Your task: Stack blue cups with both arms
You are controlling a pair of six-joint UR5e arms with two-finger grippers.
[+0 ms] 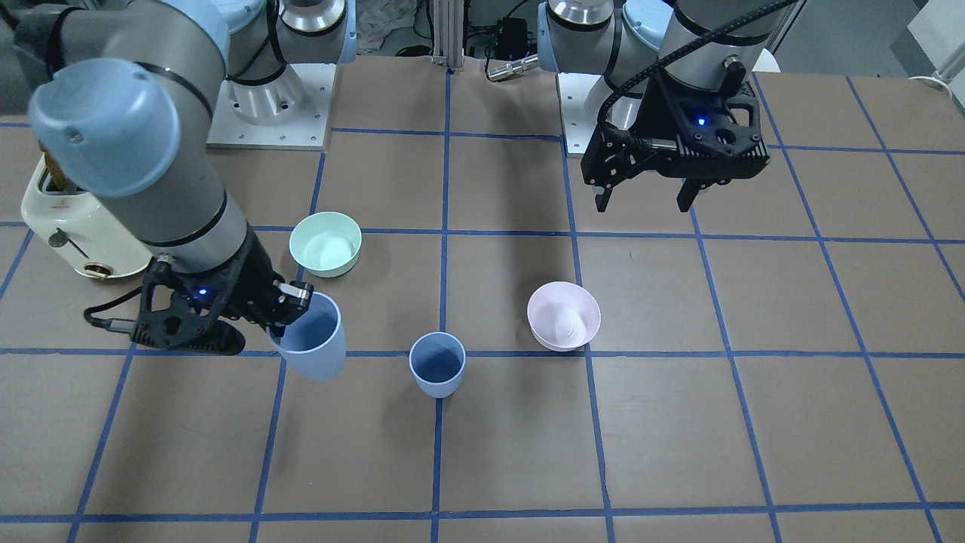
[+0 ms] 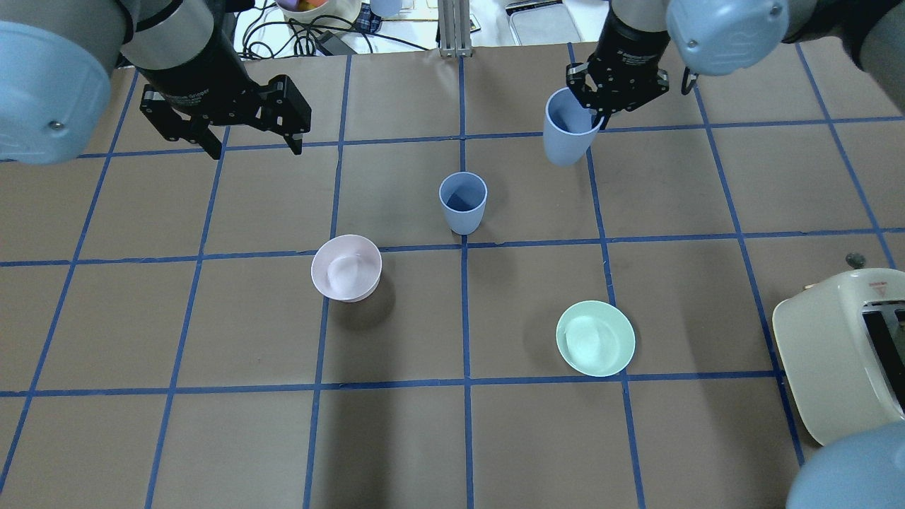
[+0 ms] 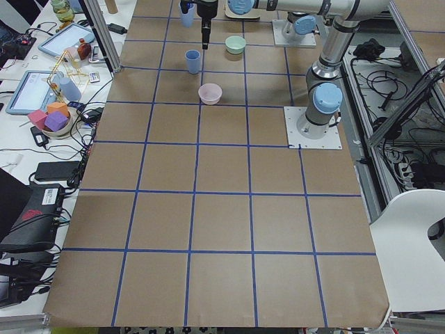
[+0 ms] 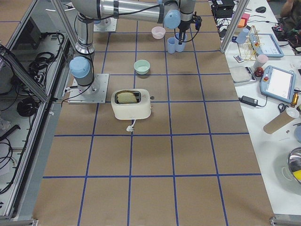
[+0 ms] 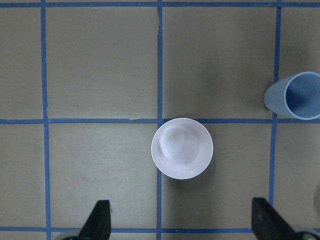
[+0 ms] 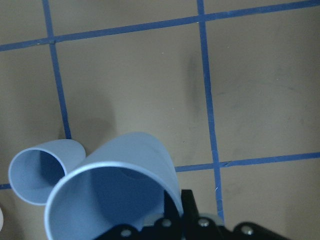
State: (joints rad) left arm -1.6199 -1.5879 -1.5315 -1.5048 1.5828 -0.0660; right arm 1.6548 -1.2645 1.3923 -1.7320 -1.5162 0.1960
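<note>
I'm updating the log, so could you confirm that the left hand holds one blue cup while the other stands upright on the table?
Not quite: the right hand holds that blue cup, as the overhead exterior view shows; the left hand is open and empty. The other cup does stand upright on the table.

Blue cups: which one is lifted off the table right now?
The cup in the right tool, pinched by its rim and hanging about upright. The other cup stands upright on the table, untouched.
</note>
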